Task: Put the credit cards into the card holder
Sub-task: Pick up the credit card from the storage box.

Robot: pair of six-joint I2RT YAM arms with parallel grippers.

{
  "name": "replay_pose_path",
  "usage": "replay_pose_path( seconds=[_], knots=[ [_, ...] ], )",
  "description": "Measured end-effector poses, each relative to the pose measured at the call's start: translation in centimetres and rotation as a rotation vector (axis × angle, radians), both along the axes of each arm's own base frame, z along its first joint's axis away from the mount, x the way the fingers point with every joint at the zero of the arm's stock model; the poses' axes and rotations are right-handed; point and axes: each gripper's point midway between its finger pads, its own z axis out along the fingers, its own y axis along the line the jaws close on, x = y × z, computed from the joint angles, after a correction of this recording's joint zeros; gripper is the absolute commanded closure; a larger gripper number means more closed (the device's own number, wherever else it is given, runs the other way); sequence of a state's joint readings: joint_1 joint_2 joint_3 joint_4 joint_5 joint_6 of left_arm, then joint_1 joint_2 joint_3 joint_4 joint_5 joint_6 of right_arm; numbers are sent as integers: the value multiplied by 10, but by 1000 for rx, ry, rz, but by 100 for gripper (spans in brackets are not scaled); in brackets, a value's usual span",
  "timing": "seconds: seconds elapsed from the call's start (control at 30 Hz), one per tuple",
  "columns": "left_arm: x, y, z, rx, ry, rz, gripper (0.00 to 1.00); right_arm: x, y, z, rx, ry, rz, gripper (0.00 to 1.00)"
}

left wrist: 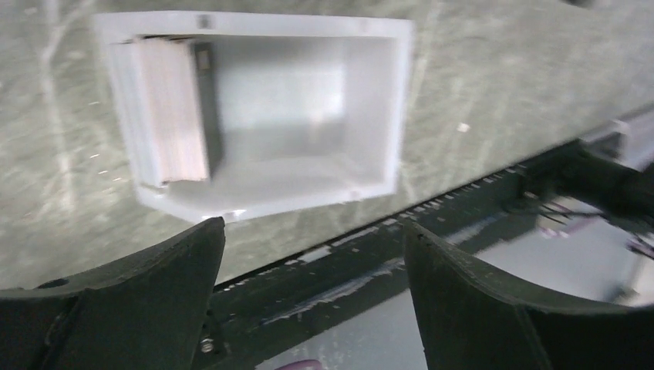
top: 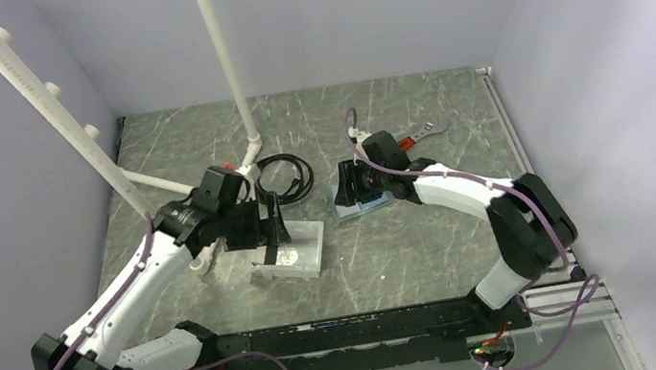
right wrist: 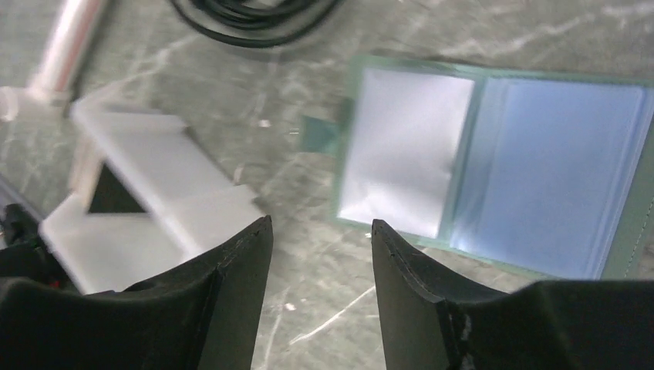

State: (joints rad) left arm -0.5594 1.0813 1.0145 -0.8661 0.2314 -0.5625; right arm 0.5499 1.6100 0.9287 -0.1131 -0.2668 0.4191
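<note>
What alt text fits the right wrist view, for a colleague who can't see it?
A flat grey-green folding card holder lies open on the green marbled table, its translucent light-blue pockets facing up. The right claw hovers near it, open and empty, with a white plastic tray at the picture's left.

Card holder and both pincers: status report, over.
Left pincer open, empty, above white tray. Right pincer open, empty, by card holder, lying open flat. Credit cards stacked on edge in tray. Nothing lying on holder.

Lilac walls (top: pixel 329 11), green marbled tabletop (top: pixel 411 251)
</note>
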Motion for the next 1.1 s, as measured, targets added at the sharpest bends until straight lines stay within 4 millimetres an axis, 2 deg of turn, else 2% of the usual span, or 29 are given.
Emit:
replay_pose_path(
  seconds=[0.13,0.2,0.4,0.53,0.83,1.1],
  knots=[
    [5,15,-28,214,29,35,3,-6,6,40,52,-91,31,46],
    [9,18,-40,305,41,37,4,-8,5,46,60,-106,33,46],
    [24,34,-75,546,80,58,9,-23,-2,25,34,-53,41,46],
    [29,45,-89,648,94,65,12,-26,-2,23,35,-51,57,46],
    [37,51,-106,726,102,52,18,-34,-4,14,37,-31,73,46],
    [41,52,-112,750,95,58,25,-34,-2,15,50,-35,80,46]
  ],
)
